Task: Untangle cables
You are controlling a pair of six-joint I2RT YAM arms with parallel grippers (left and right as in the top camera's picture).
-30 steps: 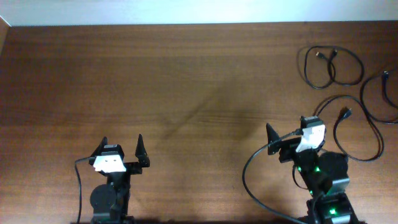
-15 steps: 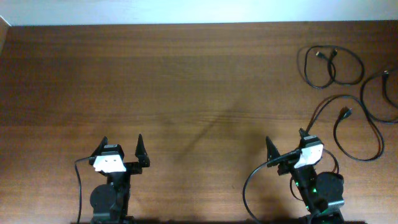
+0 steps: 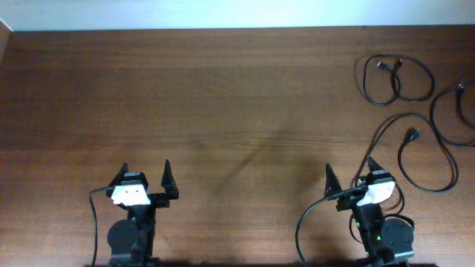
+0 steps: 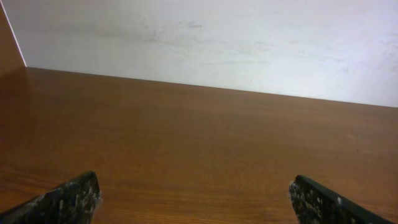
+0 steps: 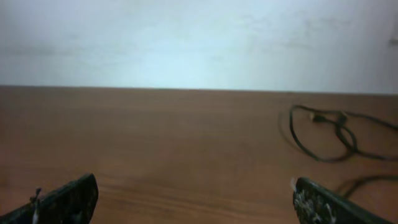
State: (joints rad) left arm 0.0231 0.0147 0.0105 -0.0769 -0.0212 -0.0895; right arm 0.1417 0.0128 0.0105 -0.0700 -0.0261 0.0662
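Observation:
Three thin black cables lie at the table's far right, two of them touching. One is a double loop (image 3: 364, 78) at the back. A second curves off the right edge (image 3: 433, 115). A third loop (image 3: 401, 159) lies nearest my right gripper (image 3: 349, 167), with a strand running close by its right finger. The right gripper is open and holds nothing; in the right wrist view it (image 5: 194, 181) faces bare wood, with the back loop (image 5: 344, 134) ahead to the right. My left gripper (image 3: 146, 167) stands open at the near left, far from the cables, with only wood between its fingers (image 4: 193, 180).
The wooden table (image 3: 223, 96) ends at a pale wall along its far side. Thicker black arm cables hang by each base, one arcing left of the right arm (image 3: 300, 219) and one beside the left arm (image 3: 94, 215).
My right arm has drawn back toward the table's near edge and settled slightly to the right. The left arm and the cables have not moved.

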